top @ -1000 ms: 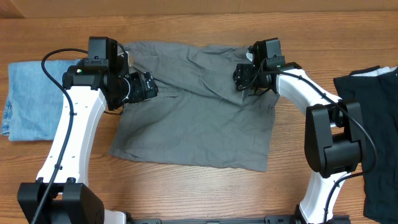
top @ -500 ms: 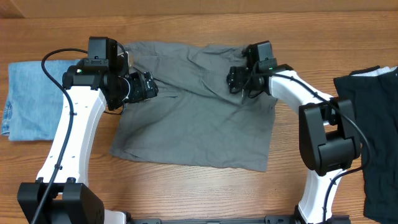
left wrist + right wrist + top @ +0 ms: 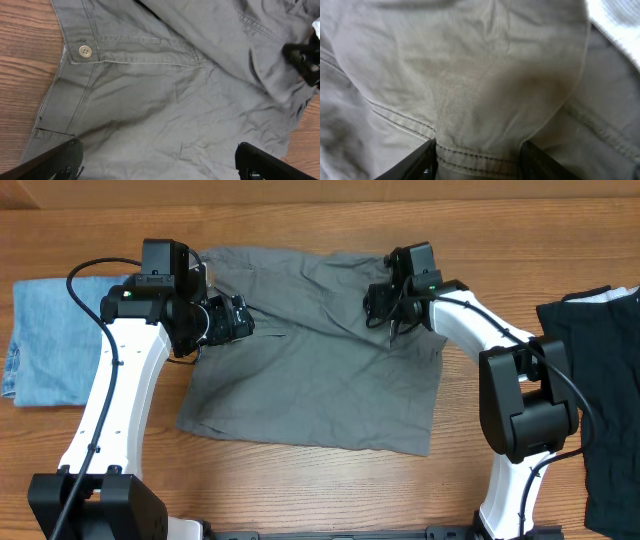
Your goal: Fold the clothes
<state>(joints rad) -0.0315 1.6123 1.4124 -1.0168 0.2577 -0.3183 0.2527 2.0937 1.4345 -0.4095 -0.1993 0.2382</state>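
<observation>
On the wooden table (image 3: 300, 490), crumpled grey cotton shorts (image 3: 310, 380) lie spread and unfolded as our left fingers (image 3: 60, 157) hover wide apart and our right fingers (image 3: 415, 167) close on a far seam, folding barely begun.

**Materials and finishes: cloth on wood, plastic arm casings**

The grey garment (image 3: 320, 350) is matt woven cloth, creased, with raised stitched seams and a smooth, pale, slightly glossy button (image 3: 85, 50), plastic by its look. The table (image 3: 300, 490) is wood with visible grain and a low satin sheen. At left, the folded denim (image 3: 45, 340) is matt, faded blue cloth; at right, the black garment (image 3: 610, 380) is matt dark cloth. The arm shells (image 3: 110, 400) are smooth glossy white plastic; the joint housings (image 3: 540, 415) are matt black.
</observation>
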